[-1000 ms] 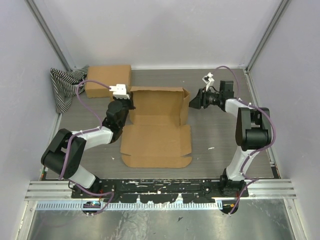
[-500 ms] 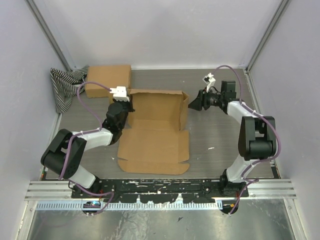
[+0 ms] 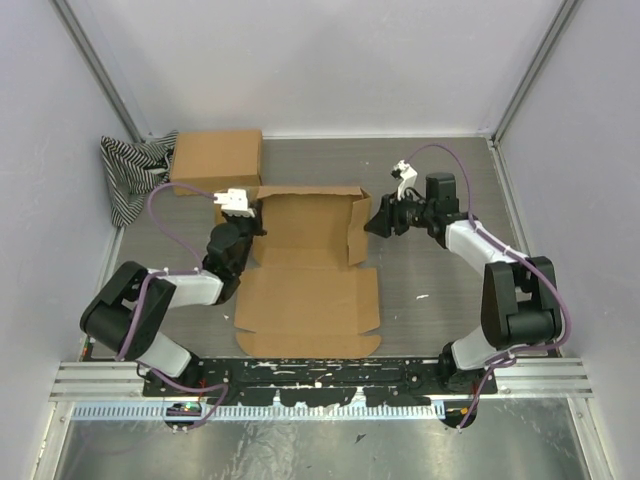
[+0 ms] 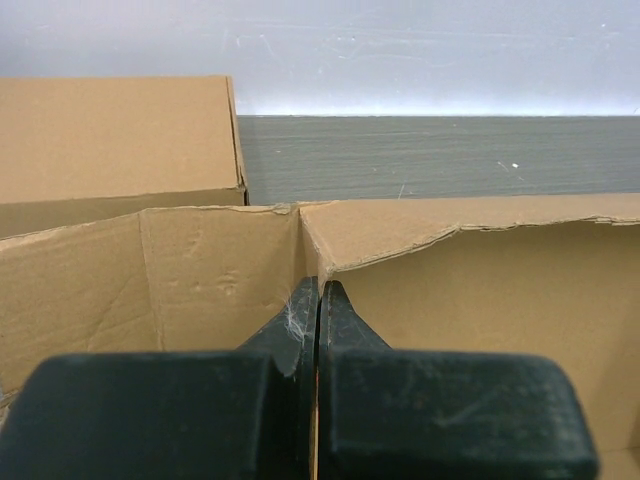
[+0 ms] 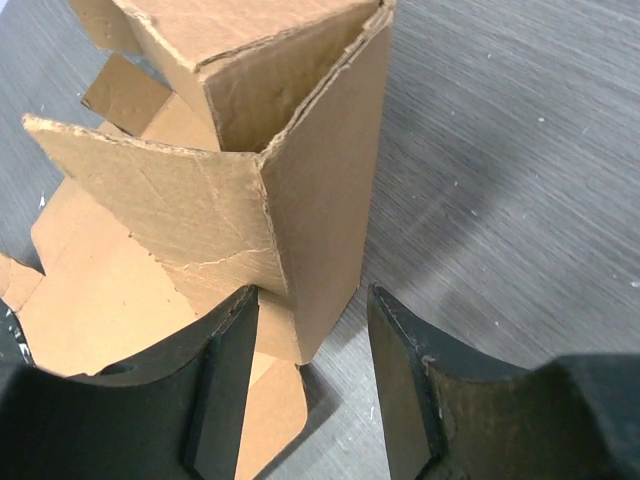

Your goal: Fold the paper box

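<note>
Near edge, top view: I am seeing the paper box [image 3: 310,290] lying mid-table between the two arms, its flat panel spread toward the bases and its walls standing up on the far half.
Left gripper [image 3: 243,215], top view: I am finding it at the box's left rear corner. The finger state is not readable from up here.
Left wrist view: this is giving me what the top view hides. The left gripper [image 4: 318,300] has its fingers pressed together, tips right at the fold where two upright walls of the paper box [image 4: 470,290] meet. I cannot tell whether any card is pinched between them.
Right gripper [image 3: 375,222], top view: I am noting it at the box's right wall.
Right wrist view: only here am I seeing the right gripper [image 5: 312,295] with fingers apart, straddling the standing corner of the paper box [image 5: 310,200]. There is a gap on the outer side.
Table [image 5: 500,150]: grey woodgrain is showing past that wall.
Far left: a second cardboard box [image 3: 215,160] is sitting behind the left gripper.
Far left corner: a striped cloth [image 3: 130,175] is lying beside it.
</note>
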